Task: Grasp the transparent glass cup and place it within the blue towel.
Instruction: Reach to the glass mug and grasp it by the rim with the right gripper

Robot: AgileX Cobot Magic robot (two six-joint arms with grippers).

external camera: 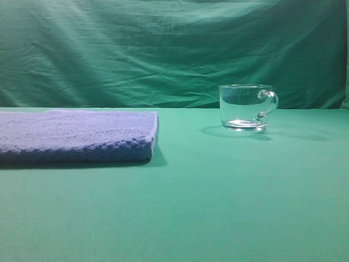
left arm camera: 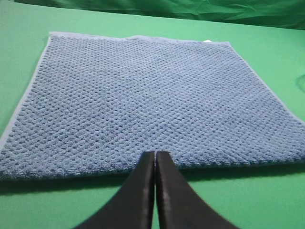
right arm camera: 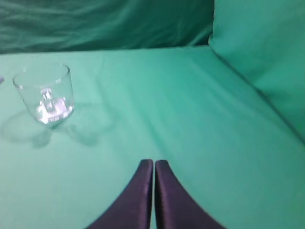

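Observation:
The transparent glass cup [external camera: 246, 107] stands upright on the green cloth at the right, its loop handle pointing right; the right wrist view has the cup [right arm camera: 44, 93] far off at the upper left. The blue towel [external camera: 76, 135] lies flat at the left. In the left wrist view the towel [left arm camera: 143, 100] fills most of the frame. My left gripper [left arm camera: 155, 153] is shut and empty, its tips at the towel's near edge. My right gripper [right arm camera: 153, 162] is shut and empty, well short of the cup and to its right. Neither gripper shows in the exterior view.
A green cloth [external camera: 218, 196] covers the table, and a green backdrop [external camera: 174, 49] hangs behind it. In the right wrist view a green cloth wall [right arm camera: 267, 57] rises at the right.

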